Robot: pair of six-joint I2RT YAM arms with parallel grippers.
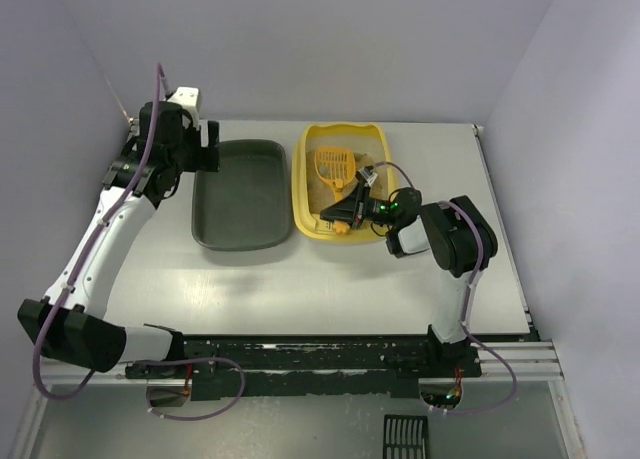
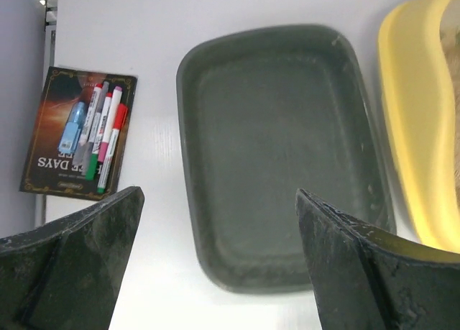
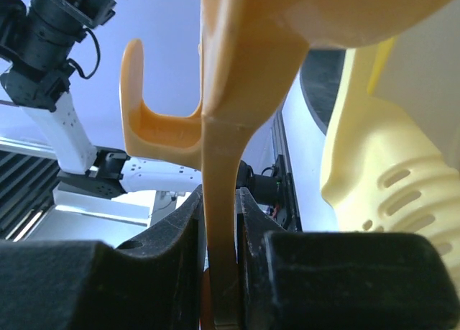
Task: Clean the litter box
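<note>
Pale lavender walls close round a white table (image 1: 330,289). At the far left, only the left wrist camera shows a dark book (image 2: 79,132) lying flat with several pens (image 2: 100,129) on its cover; from above, that spot is hidden under the left arm. The left gripper (image 2: 219,200) hangs over the table with its jaws spread wide and nothing between them. Its arm is stretched to the far left corner of a dark grey-green tray (image 1: 240,194). Close beside that tray, on its right, sits the litter box (image 1: 300,194), yellow, with sandy litter inside. An orange slotted scoop (image 1: 333,166) is over the litter. The right wrist view alone shows the right gripper (image 3: 219,222) clenched on the scoop's thin handle. Its arm reaches in from the right, folded at the elbow.
</note>
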